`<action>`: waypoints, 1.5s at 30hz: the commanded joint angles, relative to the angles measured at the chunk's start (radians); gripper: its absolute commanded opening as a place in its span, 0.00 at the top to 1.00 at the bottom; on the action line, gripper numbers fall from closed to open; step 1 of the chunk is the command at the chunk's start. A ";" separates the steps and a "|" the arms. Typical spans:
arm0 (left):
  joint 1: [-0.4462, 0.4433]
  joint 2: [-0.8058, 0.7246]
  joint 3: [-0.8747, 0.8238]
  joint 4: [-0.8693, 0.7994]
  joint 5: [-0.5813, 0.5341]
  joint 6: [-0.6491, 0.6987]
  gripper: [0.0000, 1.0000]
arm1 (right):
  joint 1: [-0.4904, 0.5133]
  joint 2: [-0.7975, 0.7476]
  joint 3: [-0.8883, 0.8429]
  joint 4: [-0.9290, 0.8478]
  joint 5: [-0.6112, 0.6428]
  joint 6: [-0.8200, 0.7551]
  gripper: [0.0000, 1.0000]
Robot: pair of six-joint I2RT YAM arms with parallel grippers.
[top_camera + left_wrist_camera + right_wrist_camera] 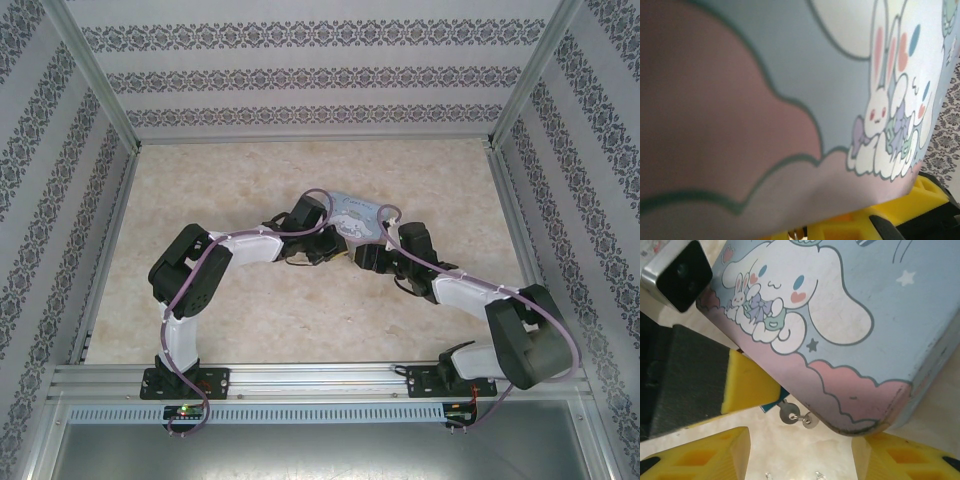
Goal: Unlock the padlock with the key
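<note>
Padlock [770, 406]: tiny, teal body, pinched in L claw [765, 397] just beside tin [880, 300]. Key [786, 412]: slim dark stem, round silvery head w/ ring, touching it. R claw [800, 455] spread. 1 padlock, 1 key, 1 tin, 2 claws.

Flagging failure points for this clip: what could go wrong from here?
The right gripper stands open, so the dangling key is unheld and may swing or drop out. The cartoon tin crowds the barely visible padlock, so the open fingers could snag its corner.
</note>
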 commanded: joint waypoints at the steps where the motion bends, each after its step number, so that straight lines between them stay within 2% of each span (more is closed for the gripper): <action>1: -0.006 0.001 -0.027 0.011 0.008 0.031 0.89 | -0.005 0.035 -0.002 0.114 -0.044 0.096 0.43; 13: -0.008 -0.072 -0.105 0.035 -0.008 0.028 0.64 | -0.085 0.252 0.053 0.354 -0.128 0.267 0.43; 25: 0.011 -0.189 -0.165 0.026 -0.056 0.038 0.30 | -0.110 0.324 0.278 0.203 -0.168 0.208 0.44; 32: 0.056 -0.209 -0.094 -0.058 -0.088 0.102 0.16 | -0.112 0.278 0.201 0.180 -0.153 0.156 0.44; 39: 0.126 -0.211 0.012 -0.200 -0.134 0.204 0.12 | -0.109 0.272 0.152 0.146 -0.109 0.075 0.49; 45: 0.178 -0.203 0.056 -0.256 -0.158 0.247 0.11 | -0.095 0.298 0.166 0.121 -0.099 0.030 0.53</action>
